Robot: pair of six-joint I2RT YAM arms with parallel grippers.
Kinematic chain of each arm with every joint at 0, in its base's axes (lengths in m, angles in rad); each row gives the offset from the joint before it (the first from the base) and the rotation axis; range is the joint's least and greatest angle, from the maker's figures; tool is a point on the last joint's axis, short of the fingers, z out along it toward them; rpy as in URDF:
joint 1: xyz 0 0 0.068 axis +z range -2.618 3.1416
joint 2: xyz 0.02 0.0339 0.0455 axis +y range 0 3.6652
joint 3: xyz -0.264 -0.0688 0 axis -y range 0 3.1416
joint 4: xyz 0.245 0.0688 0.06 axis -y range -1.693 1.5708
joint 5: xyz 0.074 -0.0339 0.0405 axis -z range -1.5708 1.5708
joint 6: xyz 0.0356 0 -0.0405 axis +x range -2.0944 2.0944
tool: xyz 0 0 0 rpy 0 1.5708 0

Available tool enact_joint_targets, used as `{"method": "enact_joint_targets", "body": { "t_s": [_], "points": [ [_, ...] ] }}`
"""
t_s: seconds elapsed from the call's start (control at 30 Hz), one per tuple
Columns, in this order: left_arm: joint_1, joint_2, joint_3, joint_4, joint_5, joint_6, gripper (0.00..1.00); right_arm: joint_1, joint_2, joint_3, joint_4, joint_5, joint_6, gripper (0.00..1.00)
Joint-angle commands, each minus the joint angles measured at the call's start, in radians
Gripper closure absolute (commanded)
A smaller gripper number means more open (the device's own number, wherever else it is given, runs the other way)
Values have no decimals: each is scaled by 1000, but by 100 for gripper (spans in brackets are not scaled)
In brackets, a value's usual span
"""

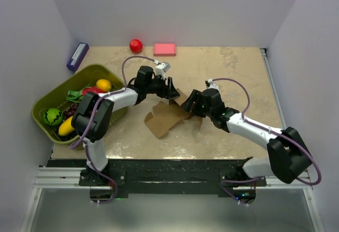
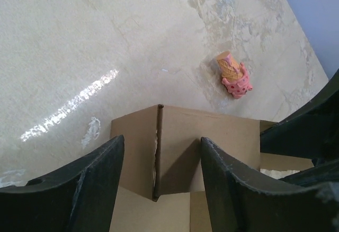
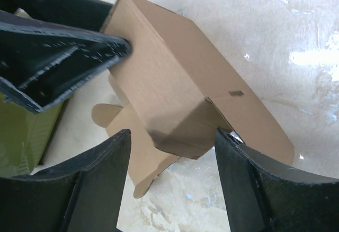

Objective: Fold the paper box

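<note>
The paper box (image 1: 165, 117) is brown cardboard, partly raised, with loose flaps spread on the table's middle. My left gripper (image 1: 172, 91) reaches it from the far left side. In the left wrist view that gripper (image 2: 161, 155) is open, its fingers (image 2: 95, 181) on either side of an upright corner seam of the box (image 2: 185, 136). My right gripper (image 1: 190, 104) comes in from the right. In its own view it (image 3: 172, 142) is open too, straddling the lower corner of the box (image 3: 169, 83), with the left gripper's fingers (image 3: 63, 46) at the box's far end.
A green basket (image 1: 46, 122) of toy fruit stands at the left, its wall (image 3: 24, 136) near the box. At the back lie a red ball (image 1: 136, 45), a pink block (image 1: 164, 49) and a purple box (image 1: 77, 56). A small pink ice-cream toy (image 2: 233, 76) lies beyond the box.
</note>
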Motion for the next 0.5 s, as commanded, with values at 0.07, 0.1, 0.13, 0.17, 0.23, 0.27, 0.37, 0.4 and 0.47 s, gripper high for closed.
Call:
{"method": "enact_joint_targets", "body": {
  "t_s": [0.07,0.1,0.13,0.17,0.23,0.27,0.37,0.4,0.47],
  "points": [
    [-7,-58,-47,76,50,-30,37,-15,53,18,125,-55,-62,33],
    [-15,-87,-66,75,45,-33,37,-19,64,22,135,-74,-71,33],
    [-19,-104,-83,70,18,-38,37,-19,90,29,154,-90,-83,33],
    [-27,-119,-113,52,1,-41,37,-21,102,46,161,-101,-96,33],
    [-50,-164,-132,15,-54,-36,37,-22,134,77,170,-131,-128,33],
    [-58,-179,-144,-31,-79,-29,37,-22,145,86,171,-139,-137,33],
    [-76,-259,-196,-50,-136,-16,37,-22,171,120,173,-154,-159,33],
    [-76,-296,-210,-50,-140,-18,36,-24,174,124,173,-159,-160,33],
    [-75,-322,-231,-65,-169,-12,35,-24,184,140,171,-173,-162,33]
  ]
}}
